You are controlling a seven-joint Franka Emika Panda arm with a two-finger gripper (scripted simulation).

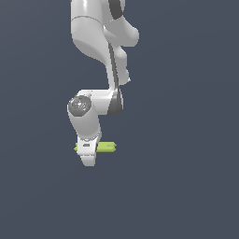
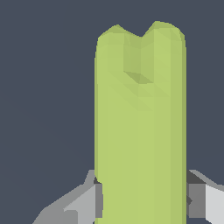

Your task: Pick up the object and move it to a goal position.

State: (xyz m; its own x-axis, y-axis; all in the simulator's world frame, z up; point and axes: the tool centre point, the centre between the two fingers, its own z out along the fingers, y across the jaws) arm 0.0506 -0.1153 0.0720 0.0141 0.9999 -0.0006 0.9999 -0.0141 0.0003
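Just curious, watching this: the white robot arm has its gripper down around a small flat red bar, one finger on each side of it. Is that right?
Not quite: the small flat bar is lime-green, not red, as the wrist view shows. The rest holds: the white robot arm's gripper is down around it, a finger on each side.

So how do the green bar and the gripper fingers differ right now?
Colour: the bar is lime green; the fingers are grey and white.
Shape: in the wrist view the bar is long, with a notched end; the fingers show only as short blocky tips.
Pose: in the exterior view the bar lies across, sticking out on both sides of the upright gripper.
Shared: the fingers flank the bar, one on each side, apparently touching it.
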